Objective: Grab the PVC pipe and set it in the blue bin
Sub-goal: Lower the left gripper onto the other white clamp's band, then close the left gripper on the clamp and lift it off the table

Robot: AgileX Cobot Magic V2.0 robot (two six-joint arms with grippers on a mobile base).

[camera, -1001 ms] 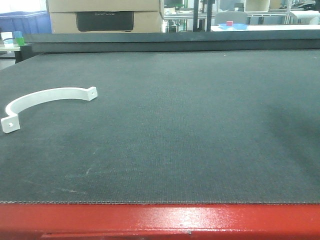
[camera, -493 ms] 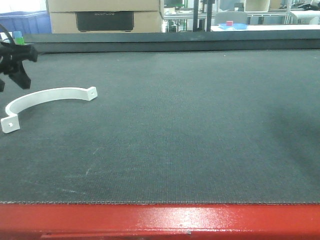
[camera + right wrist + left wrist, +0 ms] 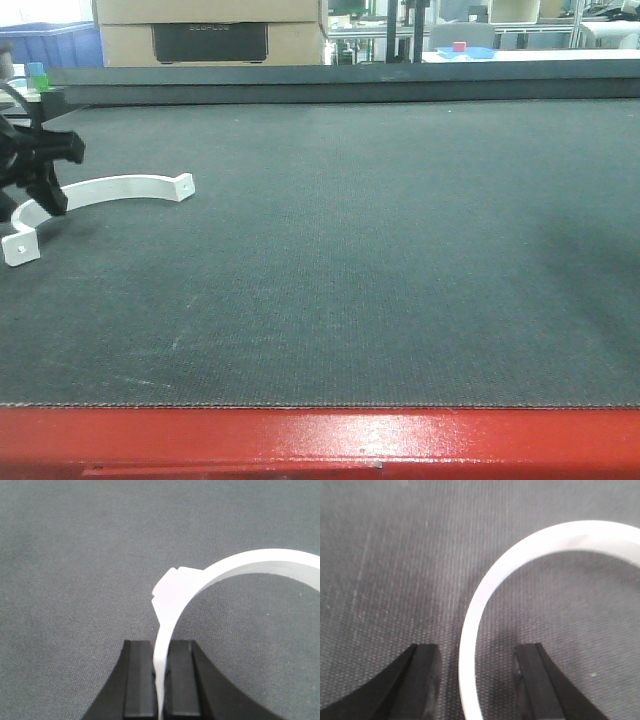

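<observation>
Across the whole scene a dark grey counter is stretching away, with a red front edge running along its near side. Beyond its far edge, stacked cardboard boxes are standing left of centre, and the blue bin is sitting just left of them, well apart from the work. At far right a shallow blue tray is resting on another surface.

On the far left of the counter the PVC pipe, a white curved strip with holed tabs at both ends, is lying flat. The left end effector is hanging over its left portion, jaws spread wide and straddling the strip, one black finger on each side; whether they are touching it cannot be told. Nothing is lying on the mat between pipe and bin.

In the right wrist view the right end effector is pinching a second white curved strip edge-on between nearly closed fingers; neither is showing in the front view.

A small red block is sitting in the tray.
</observation>
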